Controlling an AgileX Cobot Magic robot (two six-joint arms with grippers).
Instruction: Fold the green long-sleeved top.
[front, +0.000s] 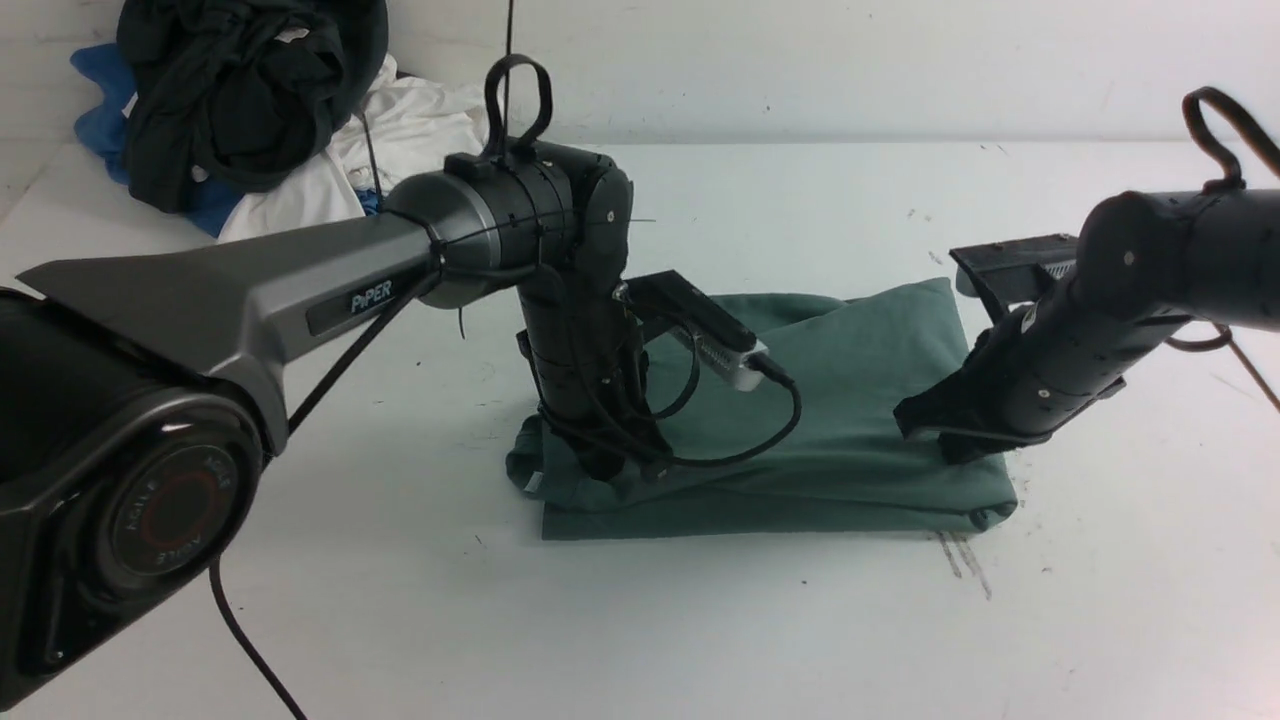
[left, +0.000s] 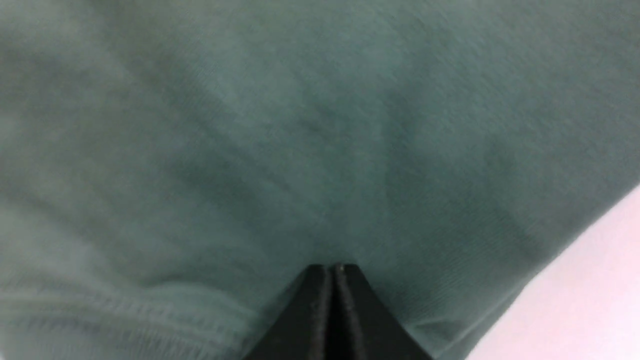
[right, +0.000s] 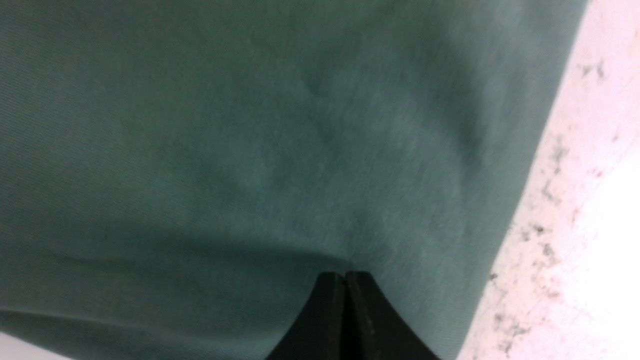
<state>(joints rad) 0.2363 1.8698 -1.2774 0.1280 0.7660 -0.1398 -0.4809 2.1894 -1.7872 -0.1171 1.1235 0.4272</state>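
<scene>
Green long-sleeved top (front: 840, 400) folded, both grippers closed

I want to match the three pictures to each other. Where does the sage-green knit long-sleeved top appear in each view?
Front view: the sage-green knit long-sleeved top lies folded at the centre of the white table, under both arms.
Left wrist view: it fills nearly the whole picture, above the closed black left fingers.
Right wrist view: it covers most of the picture, above the closed black right fingers.
Shared landmark: the white table beside the cloth's edge.
</scene>
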